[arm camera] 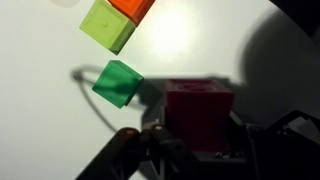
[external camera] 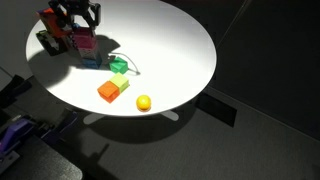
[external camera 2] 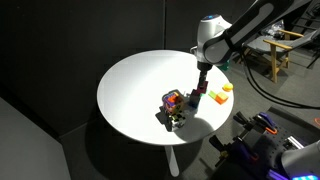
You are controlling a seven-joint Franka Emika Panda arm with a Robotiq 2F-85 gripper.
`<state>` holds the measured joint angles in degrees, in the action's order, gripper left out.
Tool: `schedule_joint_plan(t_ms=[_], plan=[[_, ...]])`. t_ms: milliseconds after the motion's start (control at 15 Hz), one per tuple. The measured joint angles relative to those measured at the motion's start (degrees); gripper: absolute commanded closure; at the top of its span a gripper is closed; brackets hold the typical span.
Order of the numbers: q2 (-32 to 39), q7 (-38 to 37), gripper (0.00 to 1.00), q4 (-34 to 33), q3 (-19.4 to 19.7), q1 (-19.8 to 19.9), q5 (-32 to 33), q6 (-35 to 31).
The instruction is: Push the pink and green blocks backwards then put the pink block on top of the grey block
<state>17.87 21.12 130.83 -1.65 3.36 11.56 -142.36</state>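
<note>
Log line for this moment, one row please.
hand: raised over table, state unclear | pink block: between the fingers | green block: beside it, apart | grey block: not identifiable

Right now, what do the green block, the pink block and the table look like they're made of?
Green block: probably painted wood or hard plastic; flat matte faces, crisp edges. Pink block: seemingly the same, solid-coloured and matte, partly in shadow. Table: smooth white top, possibly laminate; it shows a bright spot of glare.
</note>
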Motion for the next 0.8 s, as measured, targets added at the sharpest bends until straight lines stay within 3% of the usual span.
schedule_joint_plan(t_ms=[800], plan=[[0.36,-0.75,0.70,-0.17,-0.32,-0.58,-0.04,-0.43]])
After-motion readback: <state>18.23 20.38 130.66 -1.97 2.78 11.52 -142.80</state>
